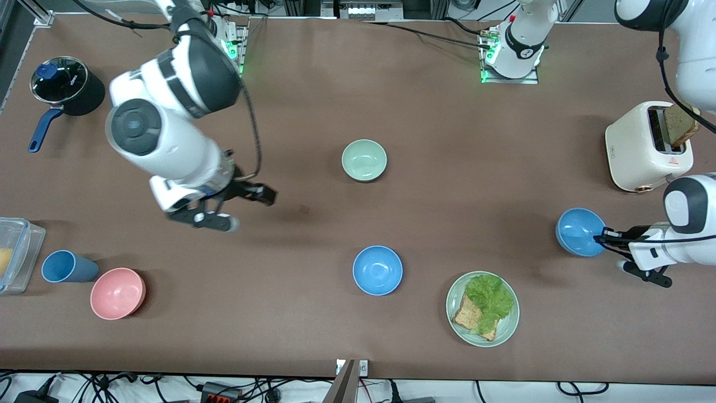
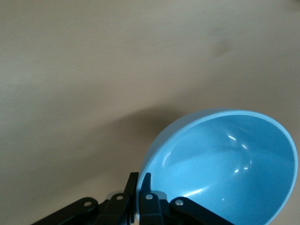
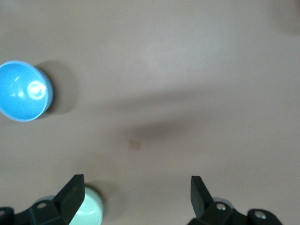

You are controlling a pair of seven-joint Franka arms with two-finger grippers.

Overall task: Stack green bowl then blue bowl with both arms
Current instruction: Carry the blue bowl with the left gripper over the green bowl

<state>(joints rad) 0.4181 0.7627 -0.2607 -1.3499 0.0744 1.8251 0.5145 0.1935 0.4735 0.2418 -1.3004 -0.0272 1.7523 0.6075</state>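
Jaws on the left gripper (image 1: 603, 237) are pinched together on the rim of the blue bowl (image 1: 579, 232), one finger inside and one outside, as the left wrist view shows at the rim (image 2: 140, 187). That bowl hangs tilted at the left arm's end of the table; whether its underside touches the cloth I cannot quite tell. It looks like light, stiff plastic with a smooth, slippery wall, so a thin rim pinch may let it swing or slip, and it wants a slow carry.

Nearest the front camera, a plate (image 1: 456, 322) with bread and lettuce sits beside a brighter blue bowl (image 1: 377, 270) in the middle. Toward the right arm's end lie a pink bowl (image 1: 118, 293) and a blue cup (image 1: 65, 266).

Farther from the camera, the right gripper (image 1: 239, 208) hangs over bare table with its jaws wide apart and empty, fingers (image 3: 73, 192) visible in its wrist view. Farther still, the green bowl (image 1: 364, 160) stands upright and alone, the base for the stack. It should also be light and rigid, best taken by its rim.
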